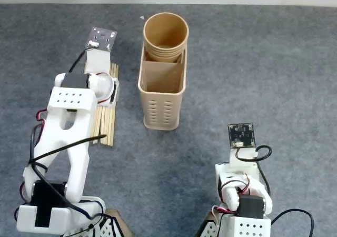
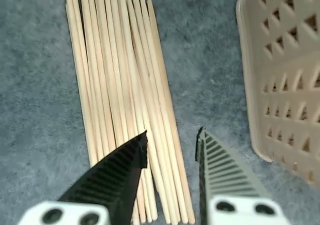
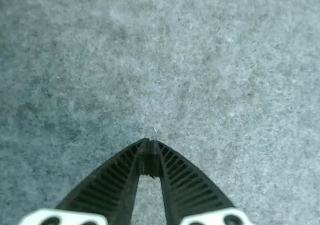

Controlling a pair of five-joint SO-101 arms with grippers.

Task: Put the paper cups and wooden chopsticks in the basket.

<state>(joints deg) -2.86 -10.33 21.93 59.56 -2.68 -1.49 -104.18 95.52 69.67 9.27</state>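
Observation:
A stack of brown paper cups point(image 1: 165, 34) stands in the far compartment of the beige basket point(image 1: 160, 113); the near compartment holds nothing. A bundle of wooden chopsticks point(image 2: 120, 85) lies flat on the grey carpet to the left of the basket point(image 2: 285, 75), partly covered in the high view by the left arm point(image 1: 73, 105). My left gripper point(image 2: 172, 135) hangs open just above the middle of the chopsticks point(image 1: 105, 124), one finger over the bundle and one beside it. My right gripper point(image 3: 149, 144) is shut on nothing over bare carpet.
The right arm point(image 1: 242, 195) sits folded back at the near right, well away from the basket. Grey carpet covers the whole table. Open floor lies between the basket and the right arm.

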